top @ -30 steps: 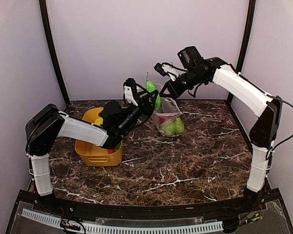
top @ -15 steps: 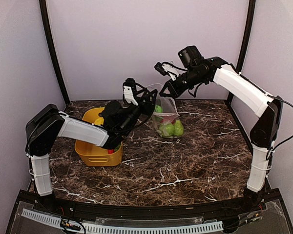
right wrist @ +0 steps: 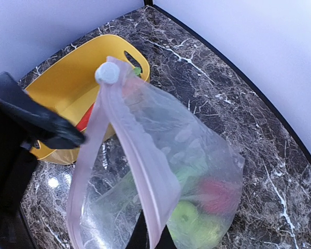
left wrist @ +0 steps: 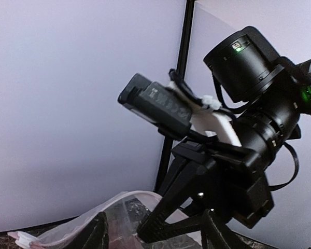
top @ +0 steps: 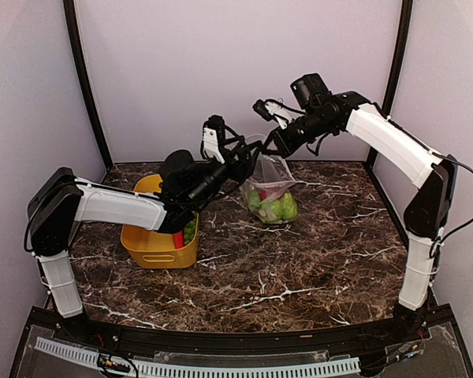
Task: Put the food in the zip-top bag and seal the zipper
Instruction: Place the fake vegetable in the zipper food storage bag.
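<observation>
The zip-top bag [top: 271, 187] hangs upright over the table's back middle, its mouth open. My right gripper [top: 270, 147] is shut on its rim, pinching the pinkish zipper [right wrist: 140, 171] between its fingertips [right wrist: 150, 239]. The white slider [right wrist: 108, 72] sits at the strip's far end. Food lies in the bag's bottom: green round pieces [right wrist: 187, 213] and a red one [right wrist: 218, 194]. My left gripper [top: 240, 153] is open and empty just left of the bag's mouth; in its wrist view its fingers [left wrist: 97, 234] frame the bag's rim [left wrist: 67, 231] and my right gripper.
The yellow basket [top: 142, 236] stands left of the bag under my left arm, with a red piece [right wrist: 86, 118] and green pieces [top: 190, 231] inside. The back wall rises close behind both grippers.
One second ago my left gripper held a long green piece over the bag's mouth. The piece has dropped into the bag, and the empty gripper now sits slightly higher by the rim.
</observation>
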Motion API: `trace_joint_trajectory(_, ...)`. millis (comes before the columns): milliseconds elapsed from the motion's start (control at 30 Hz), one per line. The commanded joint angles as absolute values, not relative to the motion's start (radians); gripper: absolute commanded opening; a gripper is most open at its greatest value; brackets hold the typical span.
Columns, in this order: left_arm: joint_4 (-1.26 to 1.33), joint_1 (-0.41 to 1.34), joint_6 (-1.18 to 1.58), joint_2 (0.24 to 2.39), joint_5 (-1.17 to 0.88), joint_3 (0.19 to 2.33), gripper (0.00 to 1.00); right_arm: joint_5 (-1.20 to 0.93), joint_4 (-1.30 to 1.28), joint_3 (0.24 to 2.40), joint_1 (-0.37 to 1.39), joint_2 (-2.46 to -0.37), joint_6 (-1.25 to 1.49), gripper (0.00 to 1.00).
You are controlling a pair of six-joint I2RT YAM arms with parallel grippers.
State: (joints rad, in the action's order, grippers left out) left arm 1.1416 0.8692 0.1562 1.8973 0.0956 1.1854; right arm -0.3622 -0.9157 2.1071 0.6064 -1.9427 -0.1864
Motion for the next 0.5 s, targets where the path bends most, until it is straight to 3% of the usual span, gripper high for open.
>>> trace_joint_trajectory(0, 0.929, 0.877, 0.128, 1.724, -0.028, 1.208, 0.6, -0.335, -0.907, 2.139, 0.526, -1.96, -0.199, 0.0)
trace_joint_trajectory(133, 0.704, 0.876, 0.086, 1.577, -0.017, 1.15, 0.61, -0.298, -0.921, 2.235, 0.393, -1.974, -0.191, 0.0)
trace_joint_trajectory(333, 0.26, 0.875, 0.13, 1.476, 0.256, 1.089, 0.6, -0.066, -0.817, 2.257, 0.313, -1.916, -0.289, 0.0)
trace_joint_trajectory(467, 0.103, 0.874, 0.145, 1.439, 0.368, 1.027, 0.61, -0.205, -0.793, 2.177, 0.336, -1.866, -0.245, 0.0)
